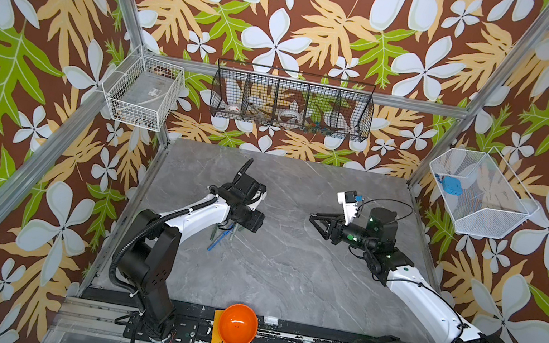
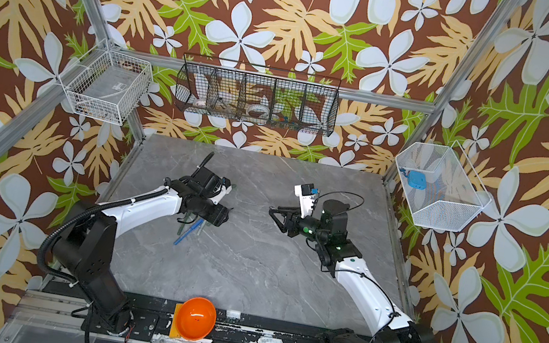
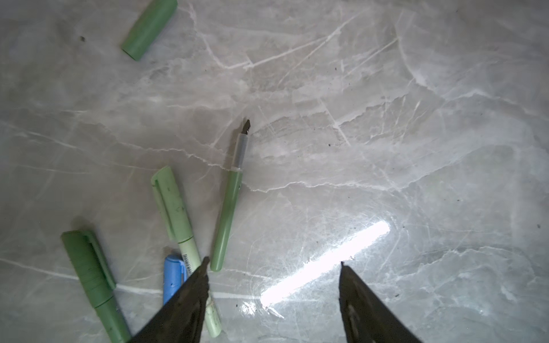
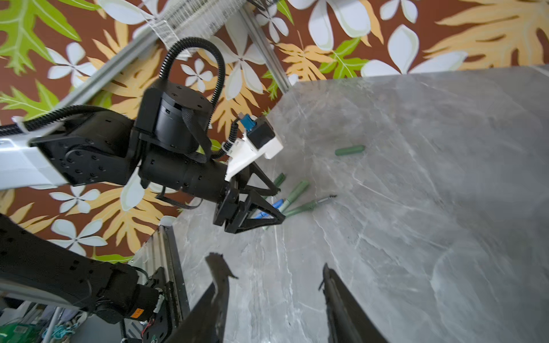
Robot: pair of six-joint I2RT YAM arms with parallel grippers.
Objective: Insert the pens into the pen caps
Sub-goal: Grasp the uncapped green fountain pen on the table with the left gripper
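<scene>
An uncapped dark green pen (image 3: 230, 202) lies on the grey table with its dark nib (image 3: 246, 127) pointing away from my left gripper (image 3: 273, 262). That gripper is open and empty, one fingertip (image 3: 205, 262) close to the pen's blunt end. A loose dark green pen cap (image 3: 148, 28) lies farther off. Beside the bare pen lie a pale green pen (image 3: 178, 213), a dark green pen (image 3: 89, 276) and a blue pen (image 3: 173, 279), each wearing its cap. In both top views the cluster (image 1: 220, 239) (image 2: 187, 233) sits under the left wrist. My right gripper (image 4: 269, 261) (image 1: 314, 218) hovers open and empty at mid-table.
An orange bowl (image 1: 238, 325) sits at the table's front edge. A black wire basket (image 1: 292, 100) hangs on the back wall, a white one (image 1: 144, 92) on the left frame and another (image 1: 480, 193) on the right wall.
</scene>
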